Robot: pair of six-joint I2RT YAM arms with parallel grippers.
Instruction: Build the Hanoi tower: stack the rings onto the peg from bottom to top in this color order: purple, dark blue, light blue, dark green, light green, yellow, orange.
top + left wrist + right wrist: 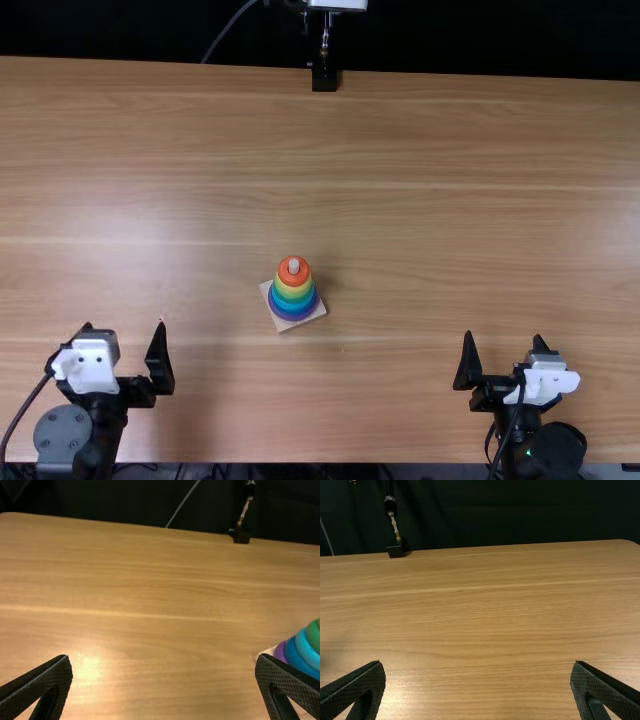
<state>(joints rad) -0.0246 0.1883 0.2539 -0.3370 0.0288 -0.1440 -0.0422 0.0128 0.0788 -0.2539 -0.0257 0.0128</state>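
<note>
"As you look down on it all, what lies widest before you?"

"The wooden surface (430,220), light brown, its grain running from side to side."

"And on it, next in size?"

"Me, at the near edge. My left hand (124,335) is left of the middle, fingers spread wide, nothing between them. My right hand (503,340) is well apart from it, toward the other side, spread wide too and just as empty."

"And the tower?"

"It stands upright between my two hands, a little forward of them, nearer the left one and touching neither. Its square pale base (319,311) sits turned at an angle."

"Name me the rings, widest first."

"Purple ring (280,651) at the bottom, then dark blue ring (295,656), light blue ring (306,647), dark green ring (313,635), light green ring (319,623), yellow ring (293,288), and orange ring (285,273) on top. All are on the peg."

"And smallest?"

"The peg's pale rounded tip (294,265), poking up through the orange."
</note>
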